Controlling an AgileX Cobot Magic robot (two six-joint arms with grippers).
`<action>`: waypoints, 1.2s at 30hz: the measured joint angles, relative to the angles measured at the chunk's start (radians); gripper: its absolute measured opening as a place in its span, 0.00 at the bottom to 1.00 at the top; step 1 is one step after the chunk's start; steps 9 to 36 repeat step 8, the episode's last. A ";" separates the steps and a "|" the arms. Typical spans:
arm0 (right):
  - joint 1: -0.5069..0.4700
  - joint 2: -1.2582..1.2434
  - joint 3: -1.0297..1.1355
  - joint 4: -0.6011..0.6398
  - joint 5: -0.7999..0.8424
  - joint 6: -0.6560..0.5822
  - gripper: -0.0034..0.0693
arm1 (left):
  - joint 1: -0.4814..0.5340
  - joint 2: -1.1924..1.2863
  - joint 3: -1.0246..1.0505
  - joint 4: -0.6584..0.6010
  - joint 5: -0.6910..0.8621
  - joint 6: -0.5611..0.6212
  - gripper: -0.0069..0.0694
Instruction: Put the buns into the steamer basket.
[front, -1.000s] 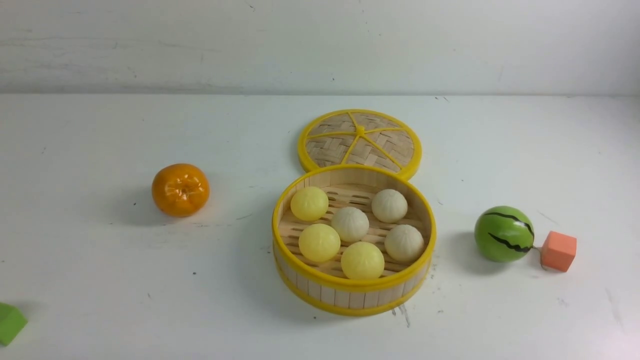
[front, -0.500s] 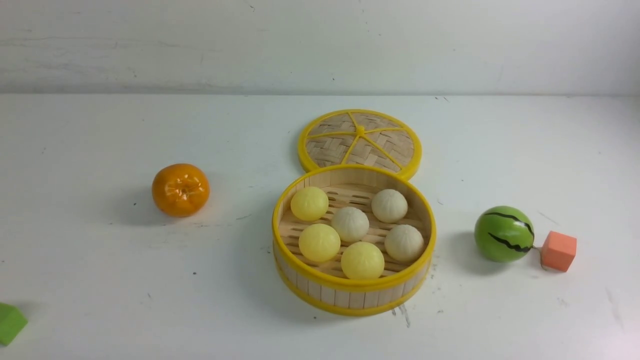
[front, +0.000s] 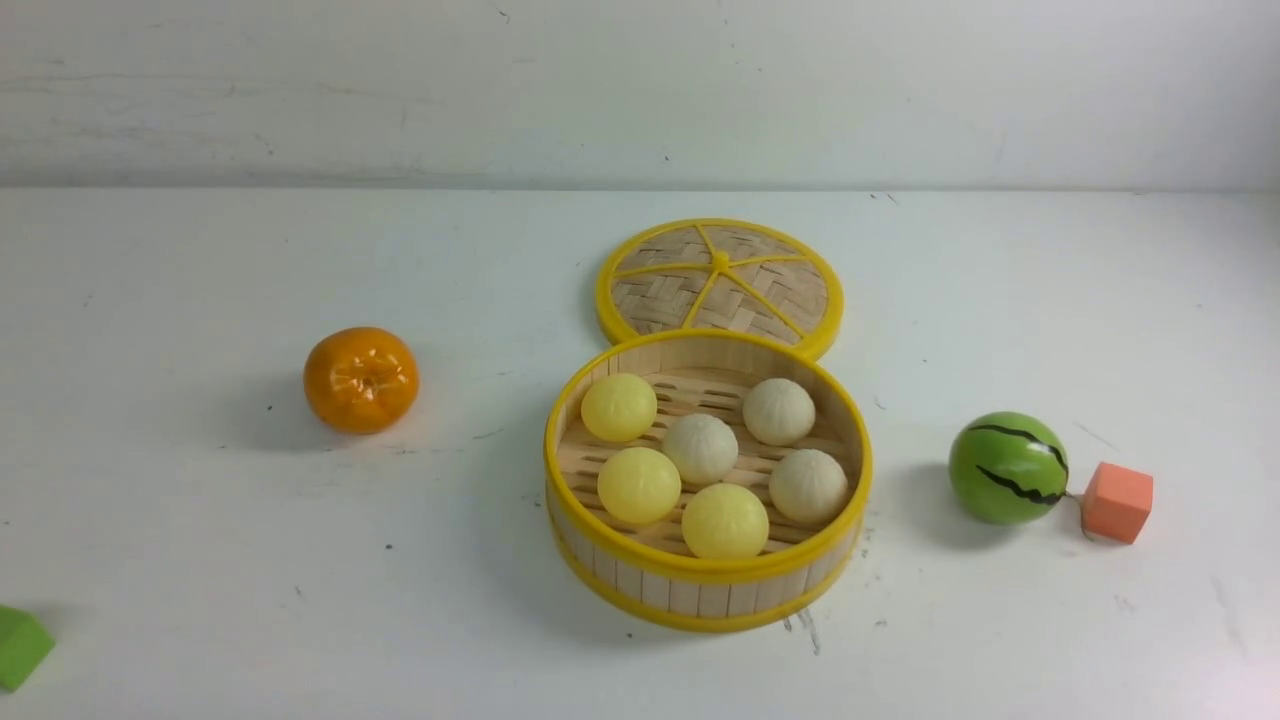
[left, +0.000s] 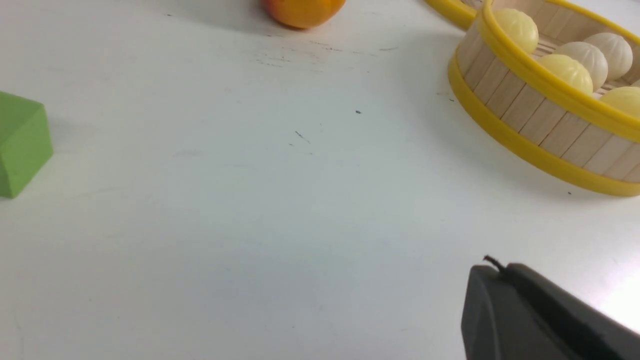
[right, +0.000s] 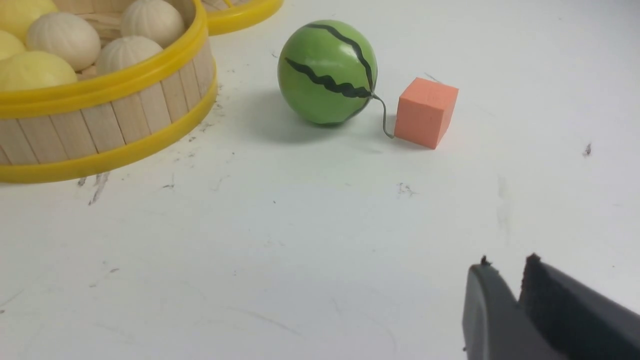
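Yellow-rimmed and walled in pale bamboo slats, the round steamer basket (front: 708, 600) sits near the middle of the white bench (front: 200, 560), and all six small round buns (front: 700, 447) rest on its slotted wooden floor: three smooth pale yellow ones toward the robot's left and near edge, three cream-white pleated ones toward the centre and right. They lie loosely spread, some touching, none stacked, which suggests each was let go over a free patch of floor. Just behind the basket, the flat woven lid with yellow spokes (front: 720, 280) lies on the bench, its near rim touching or slightly tucked behind the basket's far wall, set aside so the basket is open from above. The glossy orange fruit (front: 361, 379), the green black-striped watermelon ball (front: 1007, 468), the salmon foam cube (front: 1117, 502) and the green block (front: 20, 646) sit well outside the basket, as non-task items. The left pincer (left: 505, 300) shows only a dark tip, so I cannot tell its opening; the right pincer (right: 505, 280) appears slightly open and empty, with a small gap between its tips. By my reading, the task looks complete.
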 joint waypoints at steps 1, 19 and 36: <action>0.000 0.000 0.000 0.000 0.000 0.000 0.20 | 0.000 0.000 0.000 0.000 0.000 0.000 0.07; 0.000 0.000 0.000 0.000 0.000 0.000 0.21 | 0.000 0.000 0.000 0.000 0.000 0.000 0.07; 0.000 0.000 0.000 0.000 0.000 0.000 0.21 | 0.000 0.000 0.000 0.000 0.000 0.000 0.07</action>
